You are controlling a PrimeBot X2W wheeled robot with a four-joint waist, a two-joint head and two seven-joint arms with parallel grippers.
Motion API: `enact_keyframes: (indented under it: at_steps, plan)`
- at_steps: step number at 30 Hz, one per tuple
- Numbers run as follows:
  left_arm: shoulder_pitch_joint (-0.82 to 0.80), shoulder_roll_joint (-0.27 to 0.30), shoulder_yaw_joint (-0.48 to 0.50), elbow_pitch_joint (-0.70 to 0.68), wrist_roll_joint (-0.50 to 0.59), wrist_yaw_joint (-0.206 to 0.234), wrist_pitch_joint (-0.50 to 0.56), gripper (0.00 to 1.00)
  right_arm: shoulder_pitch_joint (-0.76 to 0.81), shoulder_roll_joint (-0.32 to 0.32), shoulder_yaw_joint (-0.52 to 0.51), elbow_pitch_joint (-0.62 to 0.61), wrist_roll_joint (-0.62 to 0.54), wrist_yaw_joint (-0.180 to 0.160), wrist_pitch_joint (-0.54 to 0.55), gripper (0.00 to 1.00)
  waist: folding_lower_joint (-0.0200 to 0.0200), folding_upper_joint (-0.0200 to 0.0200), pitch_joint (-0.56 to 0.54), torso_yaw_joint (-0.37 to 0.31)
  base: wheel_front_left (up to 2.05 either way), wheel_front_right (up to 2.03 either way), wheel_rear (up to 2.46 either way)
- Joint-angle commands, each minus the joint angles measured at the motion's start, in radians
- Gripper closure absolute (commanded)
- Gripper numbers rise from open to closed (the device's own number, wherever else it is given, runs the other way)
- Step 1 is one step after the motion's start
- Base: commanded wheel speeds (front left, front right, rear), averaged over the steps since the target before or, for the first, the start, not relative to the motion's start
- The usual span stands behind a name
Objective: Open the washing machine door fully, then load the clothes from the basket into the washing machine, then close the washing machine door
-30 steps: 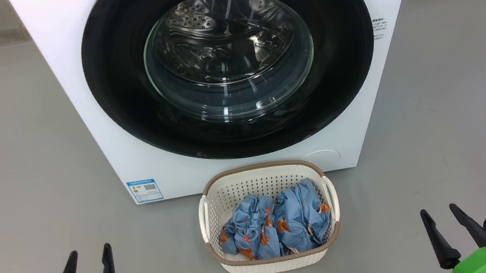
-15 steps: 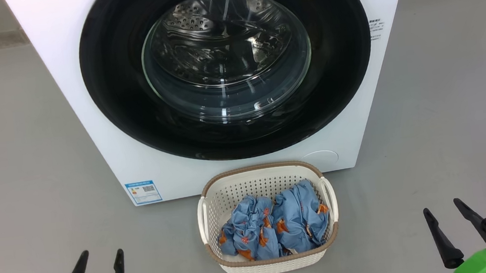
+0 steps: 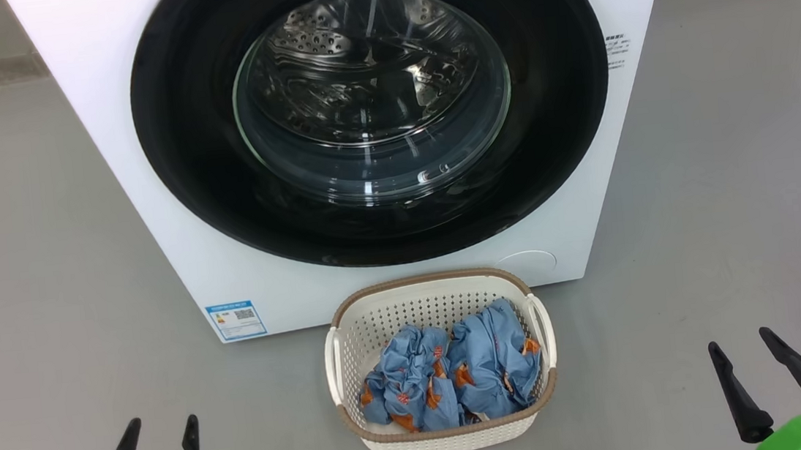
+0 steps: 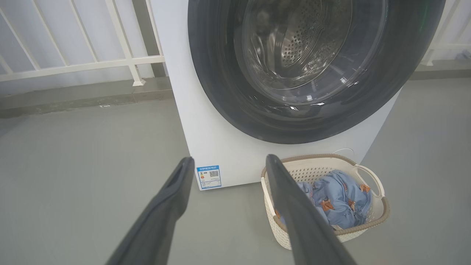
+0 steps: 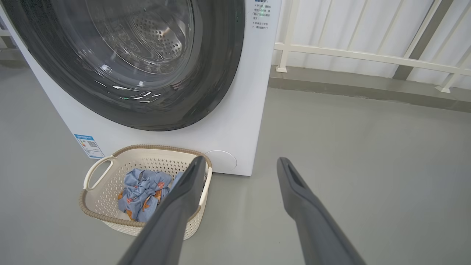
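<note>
Door-opening step not yet begun: washing machine door (image 3: 371, 110) shut at the far side, clothes (image 3: 452, 374) in the basket (image 3: 428, 281) just before it, my left gripper (image 3: 162, 422) and right gripper (image 3: 738, 339) low and near, jaws wide and empty; next, I judge, a reach for the door's rim.

Left tool (image 3: 162, 421) and right tool (image 3: 738, 337) slightly rightward

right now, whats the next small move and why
Probably raise one gripper to the edge of the washing machine door to pull it open: it is shut, the clothes lie in the basket, and the left gripper and right gripper hang open.
</note>
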Motion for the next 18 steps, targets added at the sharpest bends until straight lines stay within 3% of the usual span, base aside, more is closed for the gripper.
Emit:
enact_keyframes:
  at_steps: [1, 18]
  plan:
    - [-0.021, 0.018, 0.042, -0.018, -0.018, -0.001, -0.013, 0.00, 0.001, -0.014, 0.015, -0.028, -0.005, 0.002, -0.012, 0.00, -0.0001, 0.0000, -0.001, -0.001, 0.00, 0.00, 0.00]
    - [-0.025, 0.019, 0.056, -0.012, -0.004, -0.001, -0.013, 0.00, 0.009, 0.005, -0.003, -0.037, -0.001, 0.002, -0.012, 0.00, -0.0001, 0.0000, -0.004, -0.007, 0.04, 0.04, -0.07]
